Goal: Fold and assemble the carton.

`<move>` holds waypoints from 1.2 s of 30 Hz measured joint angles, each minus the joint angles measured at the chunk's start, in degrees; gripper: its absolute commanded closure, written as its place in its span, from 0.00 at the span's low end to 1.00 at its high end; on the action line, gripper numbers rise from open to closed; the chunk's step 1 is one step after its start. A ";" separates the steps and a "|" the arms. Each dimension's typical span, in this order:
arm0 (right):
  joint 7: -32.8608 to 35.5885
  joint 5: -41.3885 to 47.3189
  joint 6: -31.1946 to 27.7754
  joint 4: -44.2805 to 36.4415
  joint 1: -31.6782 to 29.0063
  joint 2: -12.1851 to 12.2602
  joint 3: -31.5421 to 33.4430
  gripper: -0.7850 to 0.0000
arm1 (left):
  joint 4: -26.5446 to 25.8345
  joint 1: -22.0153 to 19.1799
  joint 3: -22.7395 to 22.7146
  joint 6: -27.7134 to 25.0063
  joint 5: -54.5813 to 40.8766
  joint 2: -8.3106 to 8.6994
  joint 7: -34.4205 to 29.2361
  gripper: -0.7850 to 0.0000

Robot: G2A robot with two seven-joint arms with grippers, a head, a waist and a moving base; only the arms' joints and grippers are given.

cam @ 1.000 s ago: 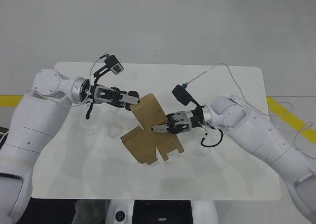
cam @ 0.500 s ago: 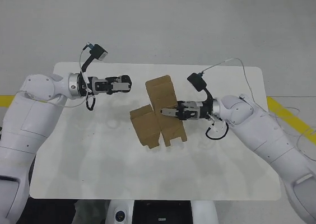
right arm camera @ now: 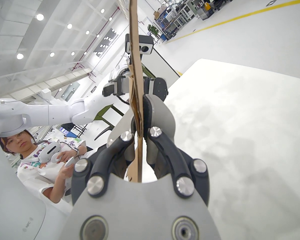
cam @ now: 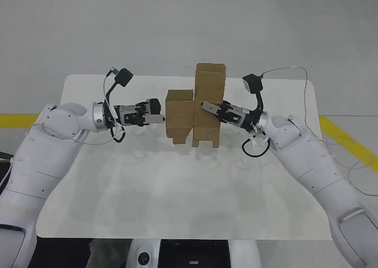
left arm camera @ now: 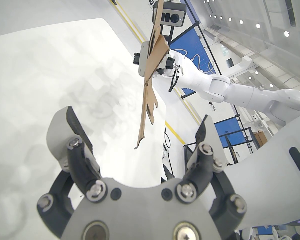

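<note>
The carton (cam: 182, 117) is held up over the table (cam: 175, 201) as a flattened sheet, with several panels and flaps spread out. It is clamped by the right gripper (right arm camera: 140, 112), whose fingers (right arm camera: 156, 118) are closed tight on one panel. From that wrist the cardboard is seen edge-on. It runs straight out from between the pads, well past the fingertips, and a short stretch also passes back toward the gripper's base.

The left gripper (left arm camera: 138, 131) is placed on the far side of the carton from the right gripper and faces it. Its jaws are spread wide and nothing is gripped between its pads (left arm camera: 73, 124). The nearest corner of the carton is seen just ahead of its fingertips, in line with the gap between them. From above, the fingertips are seen just beside the carton's edge, but it cannot be told whether that edge is touched.

The sheet is therefore gripped by the right gripper alone. Most of its area lies between the two grippers, and the tallest panel rises beside the right fingertips.
</note>
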 measured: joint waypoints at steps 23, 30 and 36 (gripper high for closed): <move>0.09 -0.77 0.00 2.41 -0.46 -4.30 2.29 1.00 | -2.88 2.61 -0.19 2.81 -0.77 0.26 -4.81 1.00; 1.18 -0.84 0.00 3.11 -0.84 -4.89 3.40 0.00 | -2.17 2.08 0.13 3.38 0.04 0.13 -5.65 1.00; 4.55 -0.64 0.00 4.34 -0.76 -4.49 5.46 0.00 | -1.30 1.02 -0.04 4.37 2.06 0.24 -7.25 1.00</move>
